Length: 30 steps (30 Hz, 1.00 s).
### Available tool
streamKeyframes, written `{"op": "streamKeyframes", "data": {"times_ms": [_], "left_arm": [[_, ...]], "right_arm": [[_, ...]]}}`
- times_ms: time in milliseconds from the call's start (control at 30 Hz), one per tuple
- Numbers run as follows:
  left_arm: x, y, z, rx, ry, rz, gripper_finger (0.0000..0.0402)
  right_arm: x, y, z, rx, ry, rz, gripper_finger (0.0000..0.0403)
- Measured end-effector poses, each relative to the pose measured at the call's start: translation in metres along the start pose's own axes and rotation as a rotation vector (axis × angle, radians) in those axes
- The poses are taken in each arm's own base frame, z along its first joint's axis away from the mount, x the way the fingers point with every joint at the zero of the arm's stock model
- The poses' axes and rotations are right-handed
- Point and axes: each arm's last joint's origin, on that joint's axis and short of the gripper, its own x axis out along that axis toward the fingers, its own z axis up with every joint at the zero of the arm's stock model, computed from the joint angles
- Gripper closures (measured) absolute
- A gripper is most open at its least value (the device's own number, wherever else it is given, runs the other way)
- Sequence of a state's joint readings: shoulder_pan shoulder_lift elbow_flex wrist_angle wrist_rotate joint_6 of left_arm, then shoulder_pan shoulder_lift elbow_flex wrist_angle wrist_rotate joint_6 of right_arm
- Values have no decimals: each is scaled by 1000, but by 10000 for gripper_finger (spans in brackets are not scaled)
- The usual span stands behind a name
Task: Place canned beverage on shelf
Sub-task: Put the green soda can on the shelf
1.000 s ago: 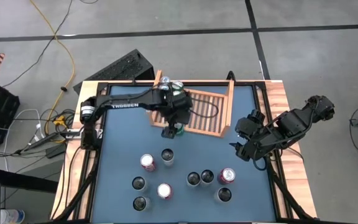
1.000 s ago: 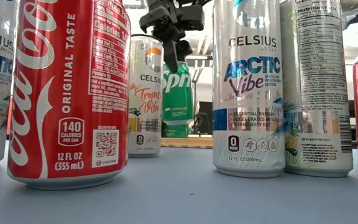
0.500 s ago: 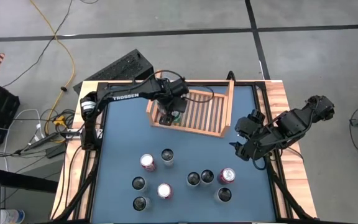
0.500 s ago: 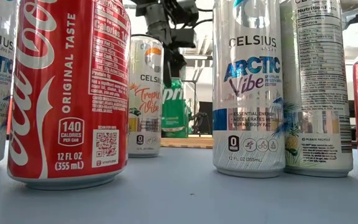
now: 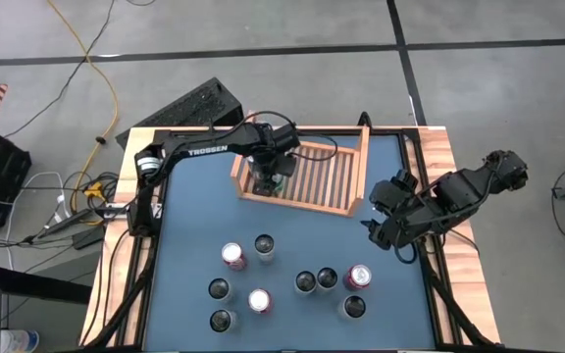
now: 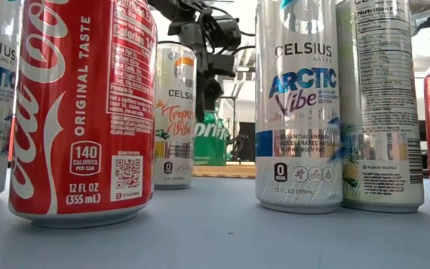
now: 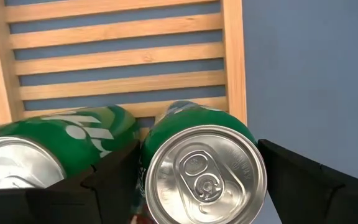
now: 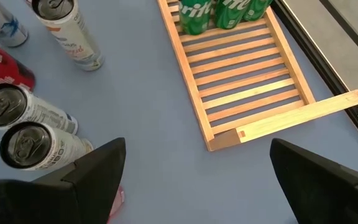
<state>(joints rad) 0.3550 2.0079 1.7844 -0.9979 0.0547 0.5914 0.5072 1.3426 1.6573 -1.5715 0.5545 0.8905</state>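
My left gripper (image 5: 269, 176) is shut on a green canned beverage (image 7: 197, 174) over the left part of the shelf (image 5: 322, 181), a light wooden slatted rack at the table's far side. Right beside it another green can (image 7: 55, 134) stands on the slats. In the low view the held can (image 6: 212, 138) has its bottom at about the height of the shelf; whether it rests there I cannot tell. My right gripper (image 8: 197, 180) hangs open above the table's right side, with nothing between its fingers. My left gripper pinches the green can's side wall (image 7: 149, 140), just below its top rim, between its two fingers (image 7: 110, 180). The fingers come steeply from above, one on either side of the can. The can is about upright, its silver top up.
Several cans stand on the blue table's near half, among them a red one (image 5: 232, 255) and a tall white one (image 6: 298, 104). The shelf's raised side board (image 5: 363, 167) stands at its right end. A large black box lies beyond the far left corner.
My left gripper has carried the green can from the shelf's near left corner toward the table's far edge and downward, over the slats. The can has stayed upright in the hold and now stands next to the other green can.
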Motion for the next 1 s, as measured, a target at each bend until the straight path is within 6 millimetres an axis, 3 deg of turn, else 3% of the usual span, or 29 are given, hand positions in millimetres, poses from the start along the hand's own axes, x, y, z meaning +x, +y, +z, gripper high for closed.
{"op": "streamKeyframes", "data": {"times_ms": [400, 1000], "left_arm": [[2, 3, 1, 52, 5, 37, 114], [5, 3, 0, 68, 21, 40, 54]], "right_arm": [[0, 0, 0, 1, 0, 1, 17], [0, 0, 0, -2, 1, 2, 17]]}}
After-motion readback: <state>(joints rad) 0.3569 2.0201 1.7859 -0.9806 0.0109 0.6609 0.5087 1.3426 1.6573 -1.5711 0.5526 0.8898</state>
